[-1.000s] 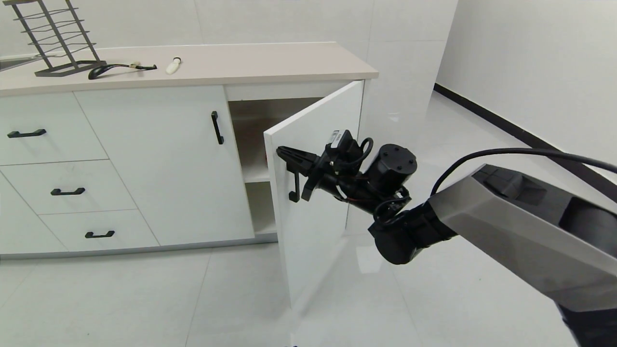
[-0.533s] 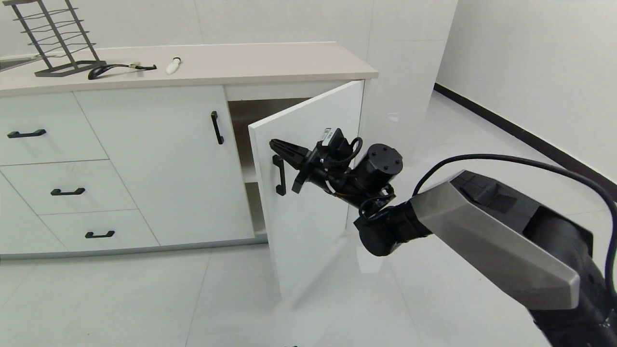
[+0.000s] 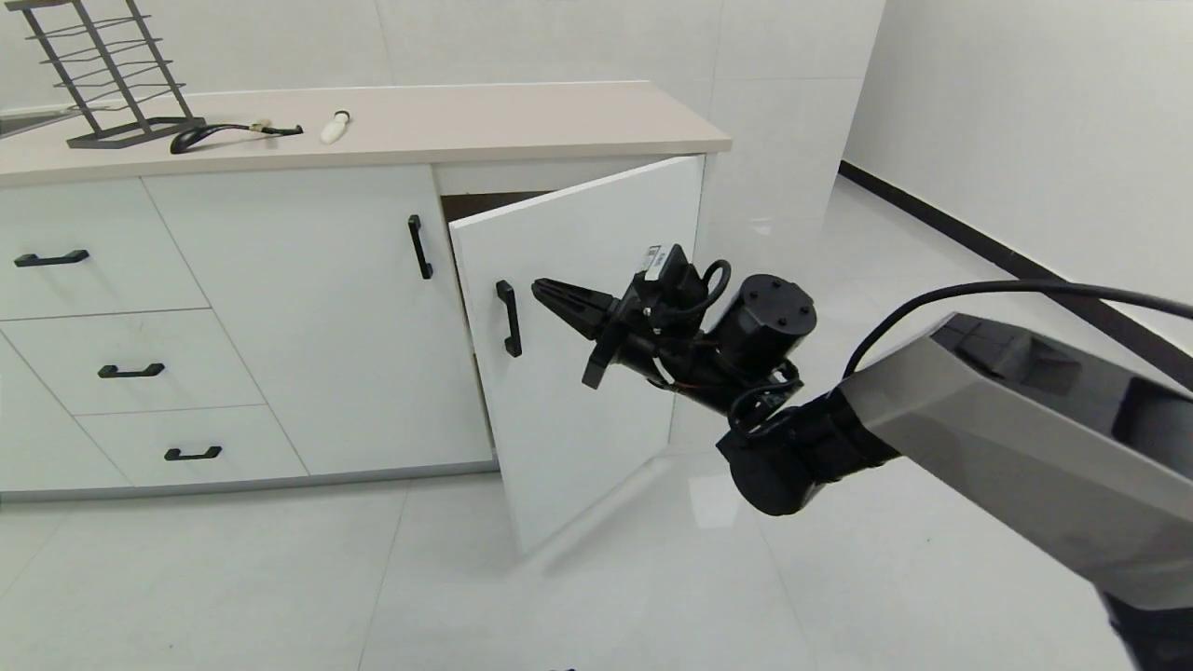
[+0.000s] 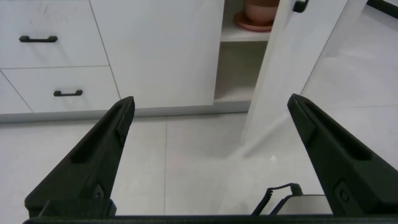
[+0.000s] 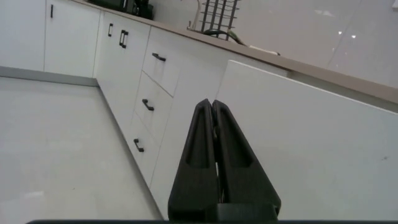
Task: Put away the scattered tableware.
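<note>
**Door-closing step.** The right hand [image 3: 542, 292], pressed together, is held just beside the handle [image 3: 509, 319] of the half-shut cabinet door [image 3: 596, 233]. The left hand [image 4: 211, 102] is spread. A black ladle [image 3: 200, 135] is seen on the desk [image 3: 522, 121], well apart from the door. A push on the door face is judged necessary next.

1. We see bright, even light throughout.
2. We note soft glare on the glossy floor [image 3: 713, 499] and a faint shadow under the cabinet door [image 3: 559, 419].
3. We catch lamp reflections on the wall tiles [image 5: 348, 31].
</note>
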{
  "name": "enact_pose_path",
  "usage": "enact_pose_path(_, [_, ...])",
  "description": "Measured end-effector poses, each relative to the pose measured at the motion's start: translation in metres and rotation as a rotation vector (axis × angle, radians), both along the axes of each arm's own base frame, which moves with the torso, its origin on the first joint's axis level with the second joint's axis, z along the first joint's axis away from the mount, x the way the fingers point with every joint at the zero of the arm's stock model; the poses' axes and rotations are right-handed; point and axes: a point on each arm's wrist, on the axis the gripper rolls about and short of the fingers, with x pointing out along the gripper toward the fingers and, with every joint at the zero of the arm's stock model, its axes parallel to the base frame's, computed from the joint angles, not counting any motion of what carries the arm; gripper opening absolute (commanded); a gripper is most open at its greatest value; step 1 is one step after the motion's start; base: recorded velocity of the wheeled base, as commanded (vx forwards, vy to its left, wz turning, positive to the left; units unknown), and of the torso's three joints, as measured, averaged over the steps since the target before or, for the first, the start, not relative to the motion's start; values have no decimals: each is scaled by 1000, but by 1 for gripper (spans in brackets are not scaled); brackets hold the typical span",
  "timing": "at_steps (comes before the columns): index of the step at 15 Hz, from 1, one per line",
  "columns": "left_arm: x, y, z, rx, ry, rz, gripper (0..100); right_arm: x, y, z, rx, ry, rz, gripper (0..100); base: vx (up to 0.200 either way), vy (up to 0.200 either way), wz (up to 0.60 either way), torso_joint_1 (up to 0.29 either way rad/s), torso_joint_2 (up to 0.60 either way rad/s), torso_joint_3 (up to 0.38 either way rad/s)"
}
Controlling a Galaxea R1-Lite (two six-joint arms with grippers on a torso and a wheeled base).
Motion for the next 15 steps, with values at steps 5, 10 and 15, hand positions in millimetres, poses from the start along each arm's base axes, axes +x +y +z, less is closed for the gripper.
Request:
enact_pose_path(5, [0, 0, 0, 0, 0, 0, 100, -64, -46, 17, -97, 86, 13, 0, 0, 0, 0, 0, 0, 0])
enact_pose_path(10, [0, 0, 0, 1, 0, -1, 100, -135, -142, 48, -115, 112, -103, 0, 0, 0, 0, 0, 0, 0])
enact_pose_path(15, [0, 0, 0, 1, 0, -1, 100, -194, -222, 65, -61, 51, -315, 0, 0, 0, 0, 0, 0, 0])
